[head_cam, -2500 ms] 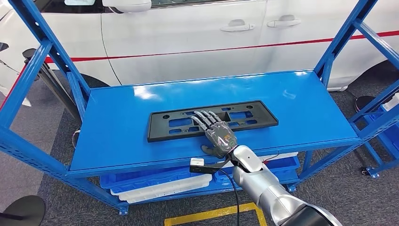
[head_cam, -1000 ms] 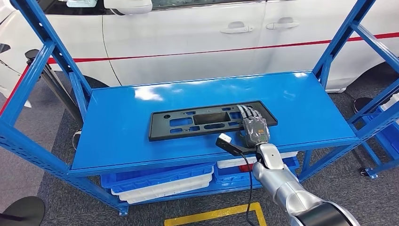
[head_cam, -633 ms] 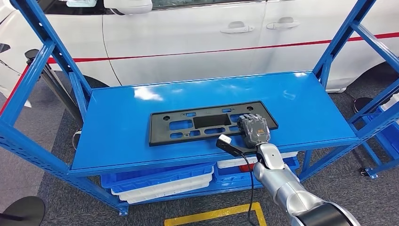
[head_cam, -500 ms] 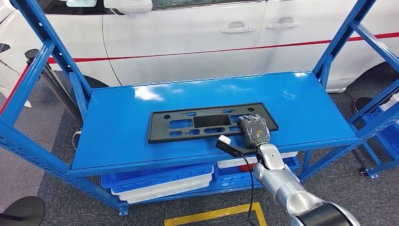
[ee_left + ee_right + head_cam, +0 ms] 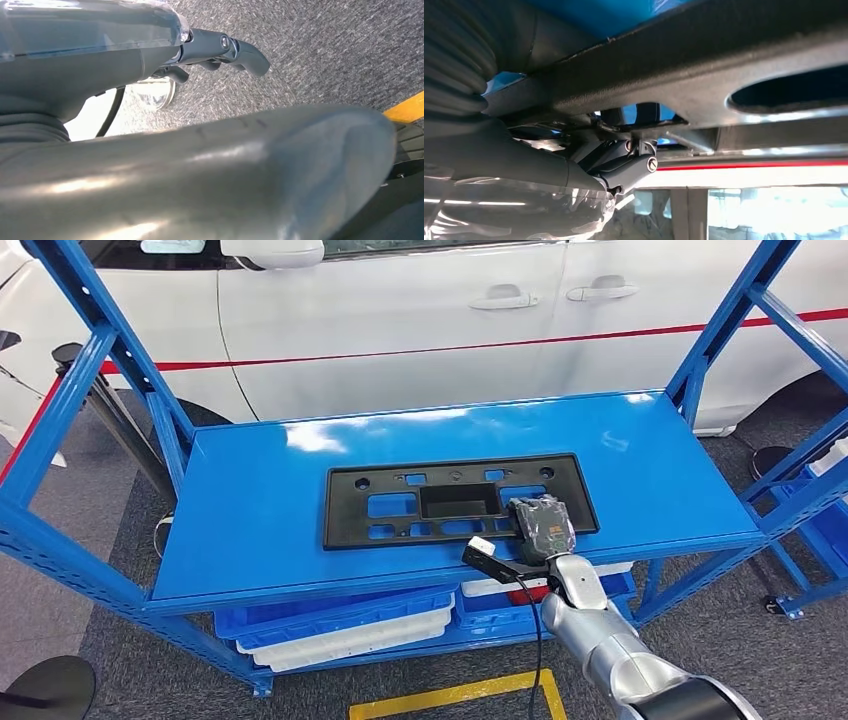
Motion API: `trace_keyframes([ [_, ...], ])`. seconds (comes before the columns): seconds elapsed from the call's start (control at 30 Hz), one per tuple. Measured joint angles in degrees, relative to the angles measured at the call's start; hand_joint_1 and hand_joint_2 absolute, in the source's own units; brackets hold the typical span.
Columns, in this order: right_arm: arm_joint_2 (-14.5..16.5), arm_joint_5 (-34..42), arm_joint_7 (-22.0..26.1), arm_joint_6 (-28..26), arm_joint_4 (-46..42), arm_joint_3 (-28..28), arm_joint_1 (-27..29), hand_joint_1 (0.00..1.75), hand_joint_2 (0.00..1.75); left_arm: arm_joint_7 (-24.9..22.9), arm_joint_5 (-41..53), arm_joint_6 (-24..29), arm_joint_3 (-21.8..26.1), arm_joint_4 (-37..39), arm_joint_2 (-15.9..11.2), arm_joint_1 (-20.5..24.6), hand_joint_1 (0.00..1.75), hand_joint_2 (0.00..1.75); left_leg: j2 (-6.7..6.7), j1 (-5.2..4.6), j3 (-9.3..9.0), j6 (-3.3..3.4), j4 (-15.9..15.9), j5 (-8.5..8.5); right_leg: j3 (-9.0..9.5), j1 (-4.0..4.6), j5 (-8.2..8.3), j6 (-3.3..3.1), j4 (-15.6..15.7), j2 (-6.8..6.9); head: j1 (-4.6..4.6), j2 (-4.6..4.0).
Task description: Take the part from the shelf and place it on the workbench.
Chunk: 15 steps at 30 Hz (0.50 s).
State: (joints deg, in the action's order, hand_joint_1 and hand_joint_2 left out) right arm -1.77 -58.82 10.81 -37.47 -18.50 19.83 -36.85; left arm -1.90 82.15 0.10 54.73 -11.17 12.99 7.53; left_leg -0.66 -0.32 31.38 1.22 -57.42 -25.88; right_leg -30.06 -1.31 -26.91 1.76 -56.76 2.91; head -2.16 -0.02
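Here the flat black plastic plate-holder frame (image 5: 460, 499) is being lifted, tilted, off the glossy blue metal shelf (image 5: 250, 500), near its front edge. The right hand (image 5: 541, 523) rests on the frame's right end, fingers (image 5: 626, 170) curled around its rim, holding it. The left hand (image 5: 220, 47) hangs over grey carpet, fingers loosely curled on nothing. The frame looks light and thin, likely to flex along its length and slide easily on the slick paint. Its cut-out openings and rim offer the surest hold; a one-ended hold may let it droop.
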Motion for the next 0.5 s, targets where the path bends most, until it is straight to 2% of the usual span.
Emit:
trace_keyframes([
  [0.1, 1.09, 10.38, 10.75, 4.06, -1.18, -3.68, -0.06, 1.75, 1.75, 0.04, -0.02, 0.06, 0.00, 0.00, -0.03, -0.03, 0.00, 0.00, -0.08, 0.00, 0.02, 0.00, 0.00, 0.00, -0.01, 0.01, 0.02, 0.00, -0.01, -0.09, 0.00, 0.01],
  [0.2, 3.20, 23.07, 19.67, 13.58, -5.10, -9.17, -0.67, 1.75, 1.75, 0.08, -0.02, 0.10, -0.02, 0.00, -0.08, 0.02, 0.00, 0.00, -0.29, 0.01, -0.07, 0.00, 0.00, 0.00, -0.01, 0.01, 0.07, 0.01, -0.01, -0.30, 0.00, 0.00],
  [0.33, 5.55, 35.58, 21.28, 23.36, -14.56, -11.88, 0.73, 1.75, 1.75, -0.01, -0.02, 0.10, -0.07, 0.00, -0.13, 0.03, 0.00, 0.00, -0.23, 0.01, 0.09, 0.05, 0.00, 0.11, -0.16, 0.02, 0.12, 0.02, -0.03, -0.21, 0.00, 0.00],
  [0.5, 6.91, 45.73, 20.18, 27.88, -25.35, -11.70, 2.38, 1.75, 1.75, -0.15, -0.08, 0.38, -0.07, 0.00, -0.14, -0.01, 0.00, 0.00, -0.18, 0.00, 0.59, 0.02, -0.02, 0.27, -0.66, 0.02, 0.25, 0.04, -0.09, -0.19, 0.00, 0.00],
])
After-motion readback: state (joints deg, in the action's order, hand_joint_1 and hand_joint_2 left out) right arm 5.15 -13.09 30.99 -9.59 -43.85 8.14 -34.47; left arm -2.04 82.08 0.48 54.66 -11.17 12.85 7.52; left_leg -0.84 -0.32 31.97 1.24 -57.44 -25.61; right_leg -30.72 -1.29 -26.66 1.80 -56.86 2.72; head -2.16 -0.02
